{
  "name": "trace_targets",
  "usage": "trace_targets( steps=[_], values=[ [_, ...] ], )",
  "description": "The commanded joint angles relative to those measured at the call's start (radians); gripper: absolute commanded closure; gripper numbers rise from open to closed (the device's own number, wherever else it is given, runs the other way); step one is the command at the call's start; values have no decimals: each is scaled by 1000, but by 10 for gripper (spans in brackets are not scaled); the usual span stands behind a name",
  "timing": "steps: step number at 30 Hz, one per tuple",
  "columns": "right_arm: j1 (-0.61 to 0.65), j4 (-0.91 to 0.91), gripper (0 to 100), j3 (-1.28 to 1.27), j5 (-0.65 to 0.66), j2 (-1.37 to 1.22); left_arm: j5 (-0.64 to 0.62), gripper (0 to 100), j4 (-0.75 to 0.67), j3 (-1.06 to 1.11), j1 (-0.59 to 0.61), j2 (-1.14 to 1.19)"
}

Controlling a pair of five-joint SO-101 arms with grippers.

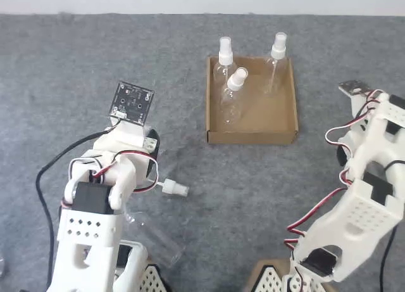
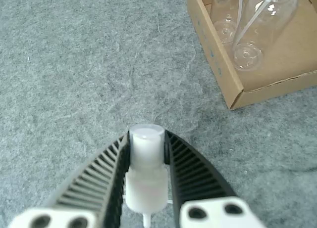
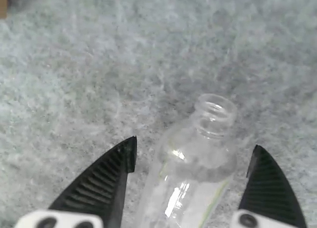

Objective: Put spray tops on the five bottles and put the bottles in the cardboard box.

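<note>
- Your left gripper (image 2: 147, 135) is pinching a white spray top (image 2: 145, 173). The fingers press on both of its sides and its cap end pokes out past the tips.
- It hangs low over the grey bench (image 2: 74, 65), with the top pointing toward the cardboard box (image 1: 252, 138) but well apart from it.
- Your right gripper (image 3: 193, 149) is spread wide. An open bottle (image 3: 198, 178) with a bare neck sits between the fingers, with a gap on each side.
- You've got three capped bottles (image 1: 233, 99) inside the box. Two stand along the far wall and one leans nearer the middle.
- A loose bottle (image 1: 155, 241) lies on its side on the bench, just beside the left arm's base.
</note>
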State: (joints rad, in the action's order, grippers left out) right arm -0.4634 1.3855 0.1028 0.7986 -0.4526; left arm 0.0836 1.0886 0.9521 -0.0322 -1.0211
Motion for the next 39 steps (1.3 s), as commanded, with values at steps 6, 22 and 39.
trace_targets(
  steps=[6, 22, 39],
  values=[
    [-12, -10, 842, 48, 17, 10, -11, 987, -25, -4, 3, -29],
    [-35, 42, 978, 55, 11, 110, -11, 987, -25, -5, 0, -29],
    [82, 143, 982, 48, -138, 567, -11, 987, -8, -128, 6, -31]
  ],
)
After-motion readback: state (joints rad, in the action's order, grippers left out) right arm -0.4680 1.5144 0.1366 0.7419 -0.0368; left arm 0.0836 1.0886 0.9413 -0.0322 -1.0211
